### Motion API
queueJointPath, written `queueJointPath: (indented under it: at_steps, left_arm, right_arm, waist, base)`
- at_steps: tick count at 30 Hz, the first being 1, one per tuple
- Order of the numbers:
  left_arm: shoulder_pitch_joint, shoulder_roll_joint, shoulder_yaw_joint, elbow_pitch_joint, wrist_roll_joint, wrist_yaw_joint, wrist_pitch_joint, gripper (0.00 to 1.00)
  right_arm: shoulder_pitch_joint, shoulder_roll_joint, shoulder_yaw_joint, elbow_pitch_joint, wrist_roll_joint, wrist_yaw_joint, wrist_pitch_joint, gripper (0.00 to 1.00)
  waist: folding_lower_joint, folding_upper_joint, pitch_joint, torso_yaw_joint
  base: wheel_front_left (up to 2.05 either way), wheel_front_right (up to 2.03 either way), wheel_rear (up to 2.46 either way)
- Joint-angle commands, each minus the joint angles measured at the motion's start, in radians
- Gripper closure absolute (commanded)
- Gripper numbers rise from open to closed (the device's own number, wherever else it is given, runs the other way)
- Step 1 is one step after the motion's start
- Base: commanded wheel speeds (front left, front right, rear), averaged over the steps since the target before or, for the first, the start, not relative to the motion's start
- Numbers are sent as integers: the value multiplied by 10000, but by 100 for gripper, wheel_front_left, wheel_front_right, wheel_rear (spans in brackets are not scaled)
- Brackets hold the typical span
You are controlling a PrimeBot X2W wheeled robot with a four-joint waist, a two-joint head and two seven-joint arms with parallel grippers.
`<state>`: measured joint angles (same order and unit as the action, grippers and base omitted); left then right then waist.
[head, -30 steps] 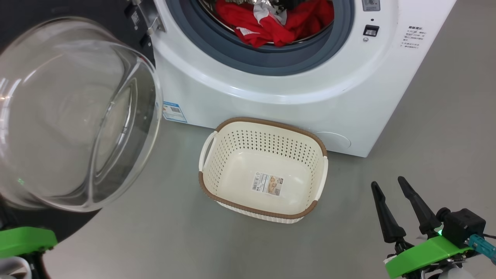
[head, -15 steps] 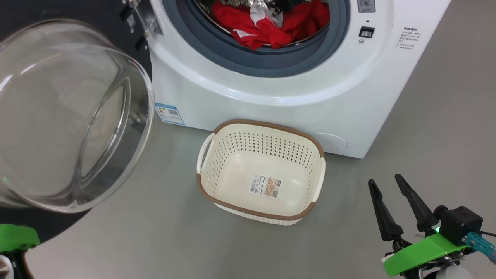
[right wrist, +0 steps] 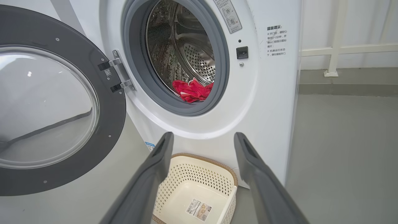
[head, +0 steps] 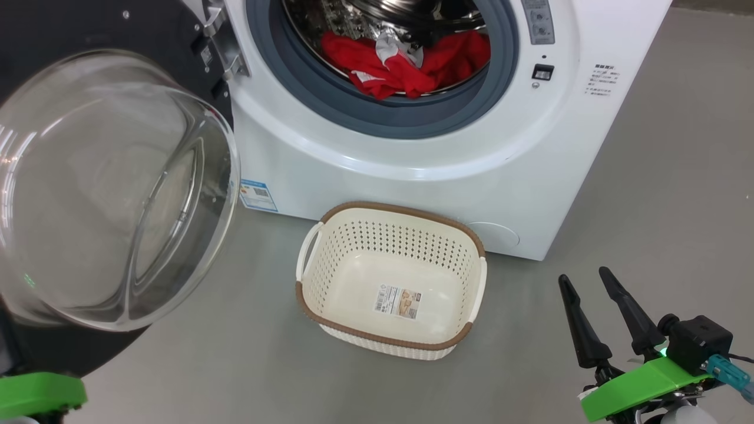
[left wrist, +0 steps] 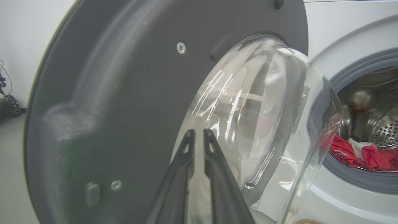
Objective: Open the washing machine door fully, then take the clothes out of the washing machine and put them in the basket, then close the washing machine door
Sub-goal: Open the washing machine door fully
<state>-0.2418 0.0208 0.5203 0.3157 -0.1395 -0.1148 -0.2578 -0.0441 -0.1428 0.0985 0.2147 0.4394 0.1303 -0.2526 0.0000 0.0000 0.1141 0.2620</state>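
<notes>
Just ahead of left pincer (left wrist: 198,132): washing machine door (left wrist: 124,93).

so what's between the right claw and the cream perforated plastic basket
Bare grey floor: in the head view nothing stands between the open right claw and the cream perforated plastic basket with the brown rim.

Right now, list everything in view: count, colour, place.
washing machine: one, white, ahead
washing machine door: one, black rim and clear glass, open at robot's left
clothes: one heap, red, in the drum
basket: one, cream with brown rim, on floor before machine
paper label: one, white, on basket floor
blue sticker: one, machine's lower corner
left gripper: one, dark, fingers slightly apart, by the door
right gripper: one, dark, open, empty, lower right
</notes>
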Motion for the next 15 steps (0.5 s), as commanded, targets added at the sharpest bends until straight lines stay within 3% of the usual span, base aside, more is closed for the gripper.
queueJointPath:
  at_steps: [1, 10, 12, 13, 15]
  left_arm:
    - [85, 311, 178, -329, -6, -26, -40, 82]
    - [862, 297, -1026, -734, -531, -97, -40, 51]
    - [987, 296, -1269, -866, -667, -108, -40, 14]
    - [1065, 296, -1400, -937, -693, -113, -40, 0]
    - [1224, 296, -1683, -1037, -781, -123, -40, 0]
  right_arm:
    - [-32, -43, 130, -232, 141, 4, -92, 0]
    - [147, 21, -28, -231, 136, 4, -92, 0]
    - [161, 43, -84, -239, 133, 4, -92, 0]
    - [165, 53, -112, -246, 131, 4, -92, 0]
    - [172, 68, -134, -256, 126, 4, -92, 0]
  waist:
    - [0, 0, -56, -38]
    - [0, 0, -307, -276]
    - [0, 0, -336, -365]
    - [0, 0, -343, -414]
    - [0, 0, -368, -534]
  base:
    - [0, 0, 0]
    - [0, 0, 0]
    - [0, 0, 0]
    - [0, 0, 0]
    - [0, 0, 0]
